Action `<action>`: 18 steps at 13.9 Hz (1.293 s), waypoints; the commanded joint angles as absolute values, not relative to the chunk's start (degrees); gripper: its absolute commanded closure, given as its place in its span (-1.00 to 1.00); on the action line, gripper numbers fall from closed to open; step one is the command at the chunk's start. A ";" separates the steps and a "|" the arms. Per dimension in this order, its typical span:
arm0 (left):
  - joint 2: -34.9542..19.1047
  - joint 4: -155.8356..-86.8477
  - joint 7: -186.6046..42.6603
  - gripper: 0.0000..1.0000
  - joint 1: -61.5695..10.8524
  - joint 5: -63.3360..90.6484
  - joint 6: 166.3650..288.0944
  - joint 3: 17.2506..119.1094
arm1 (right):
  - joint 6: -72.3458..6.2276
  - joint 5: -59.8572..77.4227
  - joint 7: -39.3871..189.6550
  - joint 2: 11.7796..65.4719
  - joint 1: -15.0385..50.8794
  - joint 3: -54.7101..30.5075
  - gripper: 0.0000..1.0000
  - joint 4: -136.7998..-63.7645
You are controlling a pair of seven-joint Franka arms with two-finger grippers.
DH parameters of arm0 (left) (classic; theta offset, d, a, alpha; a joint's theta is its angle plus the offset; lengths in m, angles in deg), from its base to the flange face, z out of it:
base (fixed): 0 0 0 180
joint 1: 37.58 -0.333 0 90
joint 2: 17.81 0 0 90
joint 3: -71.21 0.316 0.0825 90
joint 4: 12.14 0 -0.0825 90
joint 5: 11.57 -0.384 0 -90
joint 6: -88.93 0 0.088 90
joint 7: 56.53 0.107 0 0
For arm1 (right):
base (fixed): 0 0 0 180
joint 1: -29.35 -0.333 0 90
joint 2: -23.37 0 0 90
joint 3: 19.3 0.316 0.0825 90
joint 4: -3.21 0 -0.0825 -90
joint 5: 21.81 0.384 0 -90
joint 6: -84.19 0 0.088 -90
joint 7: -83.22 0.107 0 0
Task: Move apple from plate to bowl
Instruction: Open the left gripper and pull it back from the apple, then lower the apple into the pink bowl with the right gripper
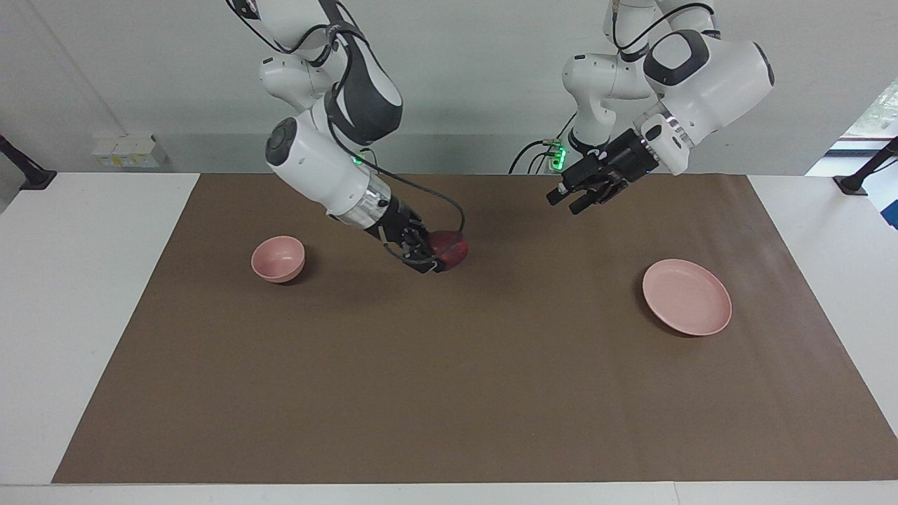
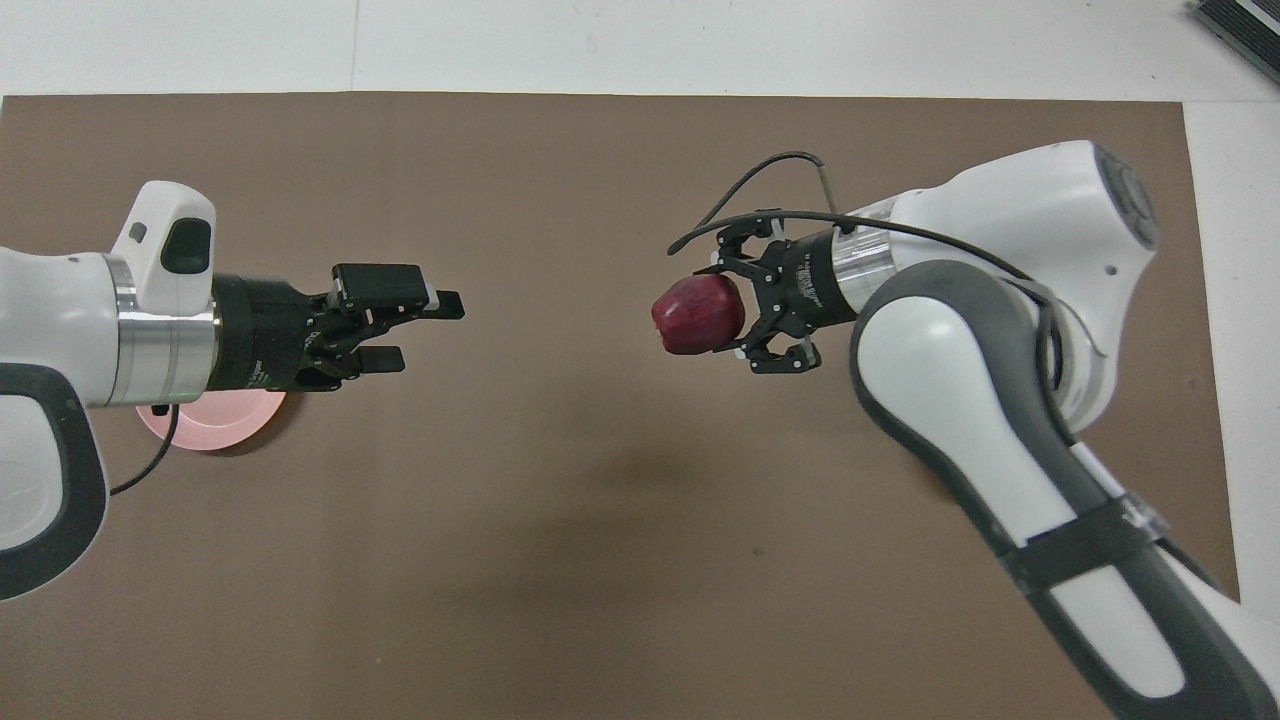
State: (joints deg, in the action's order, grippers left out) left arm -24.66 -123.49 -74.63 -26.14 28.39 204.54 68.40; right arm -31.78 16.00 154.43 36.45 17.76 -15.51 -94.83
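Observation:
The dark red apple hangs in the air over the brown mat, with my right gripper shut on it. It is between the two dishes, somewhat closer to the bowl. The small deep pink bowl sits toward the right arm's end of the table; the right arm hides it in the overhead view. The flat pink plate lies empty toward the left arm's end. My left gripper is open and holds nothing, raised over the mat well apart from the apple.
A brown mat covers most of the white table. Small white boxes stand by the wall past the right arm's end. A dark object shows at the table's corner farthest from the robots.

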 commanded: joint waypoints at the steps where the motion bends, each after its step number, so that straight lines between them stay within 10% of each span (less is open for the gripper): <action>1: -23.44 -120.26 -76.31 -1.00 -26.85 15.90 199.69 68.22 | -25.52 10.74 144.43 33.66 24.40 -15.00 1.00 -94.79; 9: -23.17 -117.00 -58.14 -1.00 -35.71 -5.23 188.44 68.31 | -17.59 -13.34 114.18 30.85 33.56 -15.08 1.00 -99.25; 18: -16.40 -96.26 -57.93 -1.00 -37.66 -8.31 176.30 68.40 | -29.36 -19.26 102.82 26.36 40.77 -15.00 1.00 -119.13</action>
State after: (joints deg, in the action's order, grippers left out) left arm -18.52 -99.71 -57.94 -36.75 -7.08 178.24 68.77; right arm -26.15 -17.94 103.69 28.67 40.07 -15.88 -114.56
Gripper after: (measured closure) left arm 0.000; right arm 0.291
